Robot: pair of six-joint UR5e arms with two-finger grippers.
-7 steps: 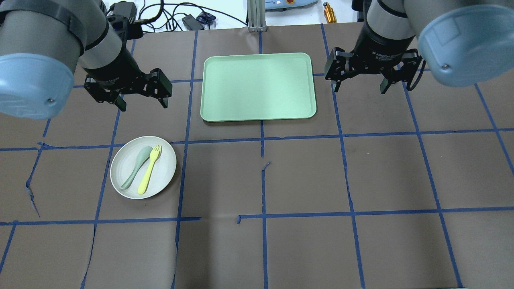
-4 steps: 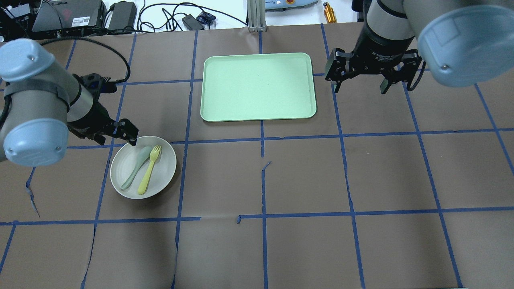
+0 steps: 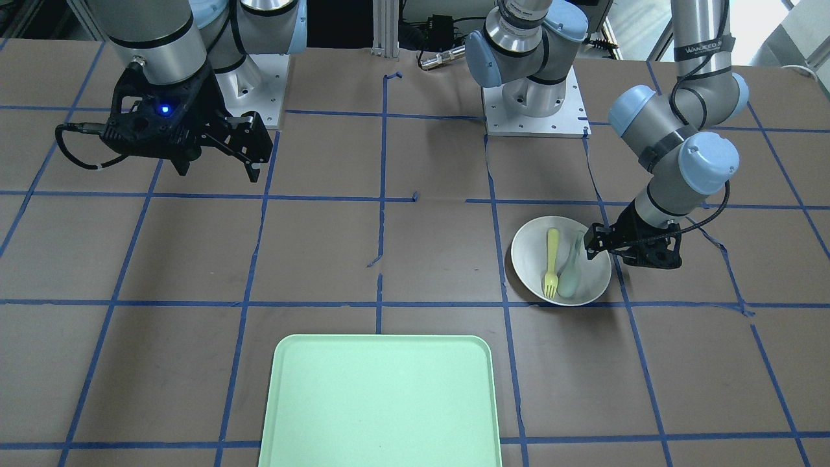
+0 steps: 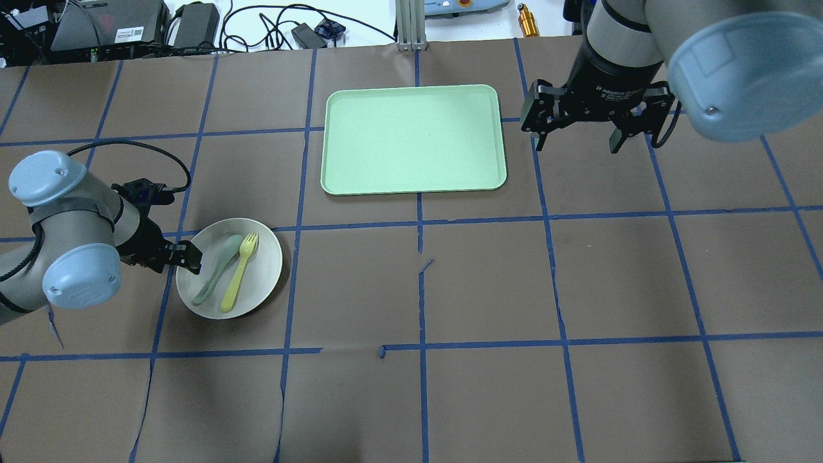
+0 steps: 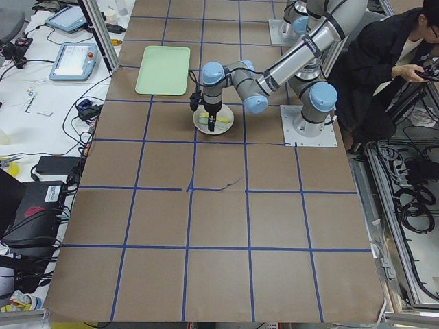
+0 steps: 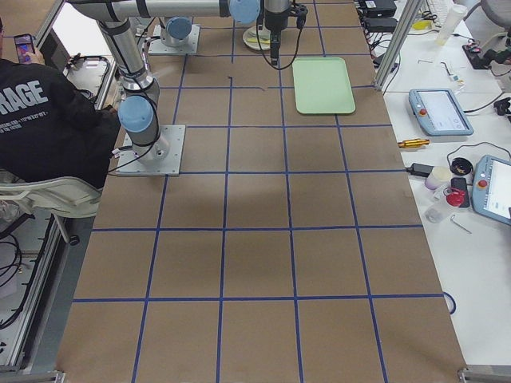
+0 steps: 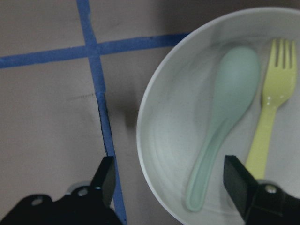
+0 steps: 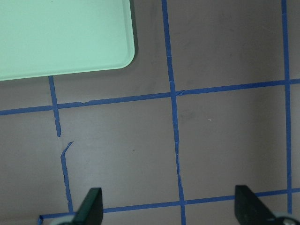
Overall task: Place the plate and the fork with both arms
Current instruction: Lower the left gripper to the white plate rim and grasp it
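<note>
Brown paper surface, gridded with blue tape. At far left, the left gripper, down low and spread wide, straddling the left rim of the plate: one finger outside beside a tape line, the other inside above the dish, near the utensil handles. Hard to say whether either finger touches the rim; seemingly just clear of it. Nothing pinched. On the plate, itself flat on the surface left of centre, a grey-green spoon and, just right of it, the yellow fork, side by side, bowl and tines pointing away from the robot. Farther back, around the middle, a mint-green tray, well apart from the plate. Right of the tray, the right gripper, raised above the surface, spread wide, holding nothing.
</note>
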